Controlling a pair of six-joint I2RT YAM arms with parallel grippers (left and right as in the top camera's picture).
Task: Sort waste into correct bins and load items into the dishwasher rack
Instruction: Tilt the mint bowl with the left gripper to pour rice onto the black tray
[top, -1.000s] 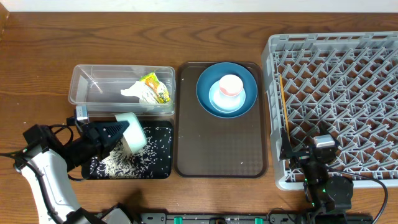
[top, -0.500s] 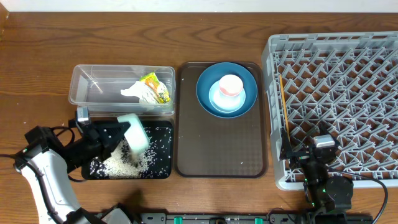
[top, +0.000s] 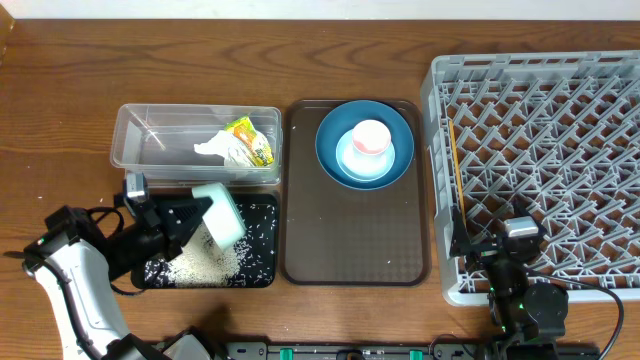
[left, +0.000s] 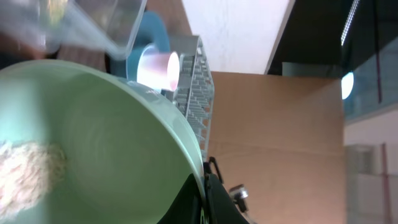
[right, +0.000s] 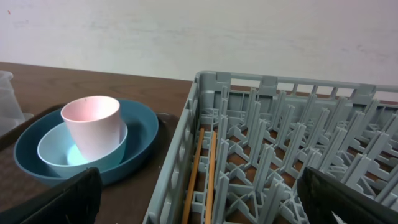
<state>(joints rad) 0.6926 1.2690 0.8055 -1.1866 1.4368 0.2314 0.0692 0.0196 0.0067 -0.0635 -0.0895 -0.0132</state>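
My left gripper (top: 190, 215) is shut on the rim of the pale mint-green bowl (top: 219, 211) and holds it tipped over the black tray (top: 262, 268). A heap of white rice (top: 200, 262) lies in that tray. In the left wrist view the bowl (left: 93, 124) fills the lower left of the frame, with some rice (left: 25, 168) still inside and my fingers (left: 205, 199) pinching its rim. The clear tub (top: 150, 130) holds the white tissue (top: 213, 150) and the yellow-green wrapper (top: 250, 140). The pink cup (top: 371, 138) stands in the light-blue bowl (top: 350, 165) on the dark-blue plate (top: 330, 130). My right gripper (right: 202, 208) is open and empty at the grey rack's (top: 540, 150) front left corner.
The plate stack sits at the back of a brown serving tray (top: 355, 230) between the bins and the rack. Two wooden chopsticks (top: 455, 165) lie along the rack's left side, also in the right wrist view (right: 202, 168). Loose grains are scattered across the black tray.
The mint-green bowl has tipped further and shifted slightly right over the black tray. More rice lies heaped in the tray. The right arm has not moved.
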